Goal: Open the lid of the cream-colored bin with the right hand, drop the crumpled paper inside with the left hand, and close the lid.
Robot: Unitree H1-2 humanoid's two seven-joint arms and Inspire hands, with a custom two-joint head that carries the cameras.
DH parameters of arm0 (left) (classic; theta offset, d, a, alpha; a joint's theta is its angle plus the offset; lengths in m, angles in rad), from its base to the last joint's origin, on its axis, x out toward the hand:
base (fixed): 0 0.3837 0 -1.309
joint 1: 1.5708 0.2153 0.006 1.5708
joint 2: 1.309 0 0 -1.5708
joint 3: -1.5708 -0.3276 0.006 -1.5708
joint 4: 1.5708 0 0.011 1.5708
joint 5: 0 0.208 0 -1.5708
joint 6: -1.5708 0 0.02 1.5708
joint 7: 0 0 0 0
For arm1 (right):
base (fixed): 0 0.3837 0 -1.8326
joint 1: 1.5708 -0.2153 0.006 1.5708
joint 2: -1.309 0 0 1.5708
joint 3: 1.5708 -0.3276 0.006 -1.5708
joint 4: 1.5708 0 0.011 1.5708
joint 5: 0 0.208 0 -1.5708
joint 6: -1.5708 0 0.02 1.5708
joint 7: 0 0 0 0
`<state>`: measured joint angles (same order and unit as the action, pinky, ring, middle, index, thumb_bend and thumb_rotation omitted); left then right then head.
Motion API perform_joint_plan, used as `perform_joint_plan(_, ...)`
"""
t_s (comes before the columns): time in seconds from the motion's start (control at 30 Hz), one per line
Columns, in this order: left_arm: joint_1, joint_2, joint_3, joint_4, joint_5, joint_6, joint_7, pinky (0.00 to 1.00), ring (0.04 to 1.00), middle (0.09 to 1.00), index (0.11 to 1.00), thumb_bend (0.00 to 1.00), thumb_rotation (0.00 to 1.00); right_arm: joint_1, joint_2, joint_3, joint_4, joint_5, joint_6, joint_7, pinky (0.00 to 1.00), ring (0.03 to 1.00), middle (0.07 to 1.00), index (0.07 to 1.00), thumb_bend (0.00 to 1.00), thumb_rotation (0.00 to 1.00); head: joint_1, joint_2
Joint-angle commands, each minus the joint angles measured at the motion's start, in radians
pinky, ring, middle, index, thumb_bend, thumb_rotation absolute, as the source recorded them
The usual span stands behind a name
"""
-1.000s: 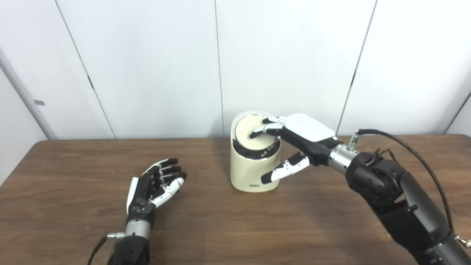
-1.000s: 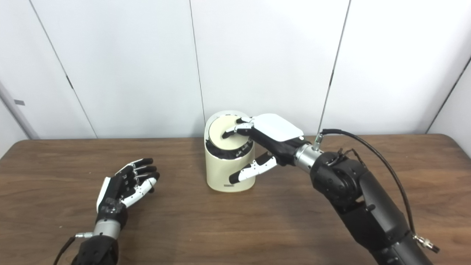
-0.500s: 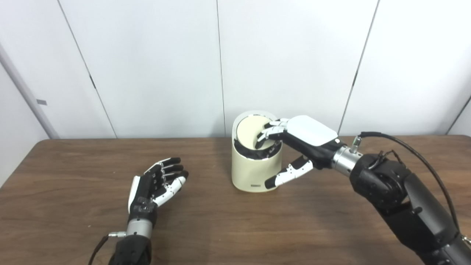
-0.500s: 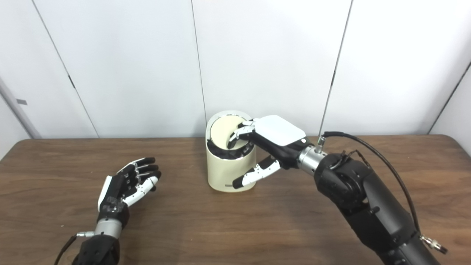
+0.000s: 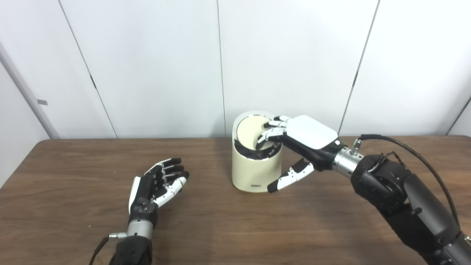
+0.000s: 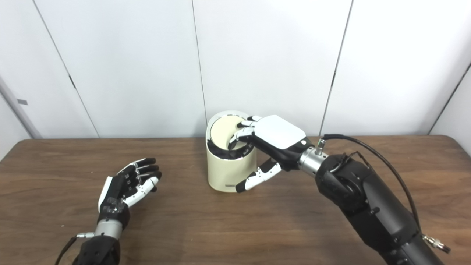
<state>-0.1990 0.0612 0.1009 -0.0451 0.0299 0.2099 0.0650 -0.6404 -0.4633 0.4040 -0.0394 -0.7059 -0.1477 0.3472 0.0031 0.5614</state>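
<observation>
The cream-colored bin [image 5: 252, 173] stands at the back middle of the wooden table [image 5: 220, 228]. Its round lid [image 5: 247, 133] is shut, with a dark band along its front edge. My right hand [image 5: 305, 134] reaches in from the right. Its fingers curl over the bin's right rim onto the lid, and its thumb hangs apart outside the bin's right wall. It holds nothing. My left hand [image 5: 154, 184] hovers over the table to the bin's left, palm facing the bin, fingers apart and empty. No crumpled paper shows in either view.
A white panelled wall [image 5: 154, 66] rises right behind the table's back edge. A black cable [image 5: 415, 154] loops over my right forearm. Bare wood lies between my left hand and the bin.
My right fingers slid from the lid's middle back toward the right rim and curled. The lid has stayed shut. My left hand has stayed put. The camera shifted slightly.
</observation>
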Motion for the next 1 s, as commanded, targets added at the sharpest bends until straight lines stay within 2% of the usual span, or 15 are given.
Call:
perform_joint_plan(0.0,-0.022,-0.002,0.000,-0.029,0.000,-0.016,0.007,0.52,0.645,0.695,0.716,0.56,0.16,0.021,-0.002,0.025,0.024,-0.014,-0.003,0.047,0.93,0.897,0.753,0.718,0.80,0.70,0.001,0.002)
perform_joint_plan(0.2,-0.023,-0.005,-0.003,-0.029,0.007,-0.014,0.011,0.52,0.653,0.698,0.721,0.55,0.16,0.020,0.008,0.014,0.027,0.000,0.021,0.053,0.94,0.905,0.763,0.725,0.79,0.74,0.001,0.002)
perform_joint_plan(0.33,-0.022,-0.003,-0.004,-0.029,0.009,-0.016,0.009,0.52,0.653,0.698,0.719,0.54,0.15,0.008,0.011,-0.027,-0.010,0.038,0.057,0.050,0.95,0.915,0.805,0.750,0.76,0.73,0.001,0.005)
perform_joint_plan(0.4,-0.024,-0.002,-0.002,-0.026,0.007,-0.015,0.009,0.51,0.649,0.696,0.719,0.55,0.16,0.001,0.017,-0.058,-0.030,0.060,0.072,0.036,0.96,0.924,0.832,0.766,0.73,0.67,-0.001,0.005)
perform_joint_plan(0.43,-0.025,-0.001,-0.001,-0.025,0.006,-0.014,0.010,0.51,0.648,0.695,0.719,0.55,0.17,-0.004,0.019,-0.073,-0.039,0.065,0.075,0.030,0.95,0.927,0.851,0.789,0.71,0.64,-0.001,0.005)
perform_joint_plan(0.5,-0.027,0.001,0.001,-0.023,0.005,-0.017,0.009,0.51,0.648,0.695,0.718,0.55,0.16,-0.018,0.019,-0.099,-0.054,0.065,0.086,0.027,0.94,0.933,0.875,0.819,0.69,0.65,-0.001,0.005)
perform_joint_plan(0.63,-0.028,0.006,0.001,-0.021,0.003,-0.018,0.004,0.52,0.650,0.700,0.718,0.54,0.16,-0.029,0.026,-0.151,-0.064,0.090,0.108,0.022,0.85,0.920,0.879,0.821,0.68,0.66,-0.002,0.004)
perform_joint_plan(0.7,-0.029,0.007,0.003,-0.022,-0.002,-0.017,0.001,0.52,0.654,0.702,0.721,0.54,0.16,-0.032,0.033,-0.176,-0.064,0.113,0.115,0.018,0.83,0.910,0.874,0.817,0.68,0.65,-0.003,0.005)
perform_joint_plan(0.77,-0.029,0.007,0.003,-0.024,-0.005,-0.019,0.000,0.52,0.657,0.702,0.717,0.54,0.15,-0.036,0.036,-0.198,-0.060,0.139,0.109,0.015,0.83,0.896,0.868,0.815,0.69,0.65,-0.003,0.007)
perform_joint_plan(0.87,-0.031,0.007,0.002,-0.026,-0.004,-0.019,0.001,0.51,0.651,0.697,0.708,0.54,0.16,-0.040,0.036,-0.215,-0.043,0.154,0.078,-0.009,0.76,0.861,0.860,0.817,0.68,0.66,-0.003,0.008)
perform_joint_plan(0.97,-0.033,0.008,0.003,-0.026,-0.007,-0.016,0.000,0.51,0.649,0.696,0.710,0.55,0.16,-0.031,0.037,-0.234,-0.045,0.174,0.082,-0.022,0.73,0.843,0.866,0.830,0.68,0.65,-0.005,0.010)
